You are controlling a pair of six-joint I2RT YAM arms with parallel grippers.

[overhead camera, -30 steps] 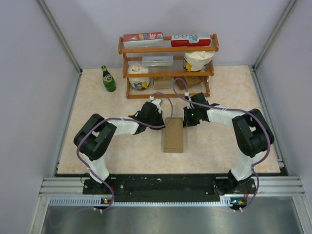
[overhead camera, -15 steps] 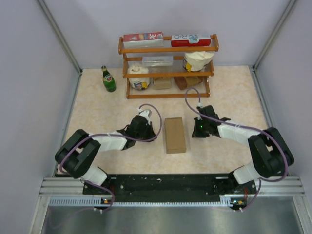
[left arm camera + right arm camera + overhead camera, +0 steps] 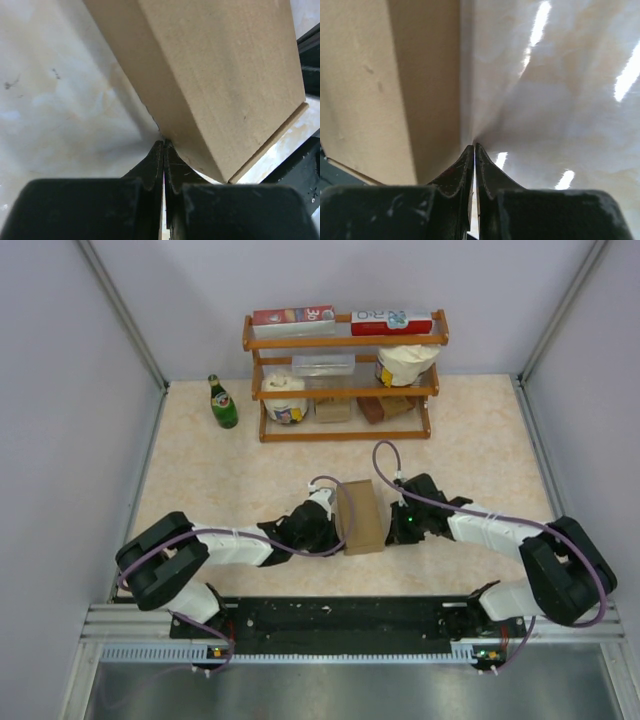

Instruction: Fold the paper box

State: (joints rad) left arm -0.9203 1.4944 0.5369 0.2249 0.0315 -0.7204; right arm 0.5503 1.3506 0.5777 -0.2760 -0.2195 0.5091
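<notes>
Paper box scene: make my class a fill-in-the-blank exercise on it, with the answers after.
The paper box is plain ____ in colour.
Both the left gripper and the right gripper have their jaws ____.
In the top view, the green bottle stands to the ____ of the wooden shelf.
Missing words: brown; shut; left.

Closed brown paper box (image 3: 360,517), mid-table

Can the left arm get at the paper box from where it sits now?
Likely yes: the left jaws, shut, sit at the lower edge of the paper box, nothing between; gripping needs them opened.
</notes>
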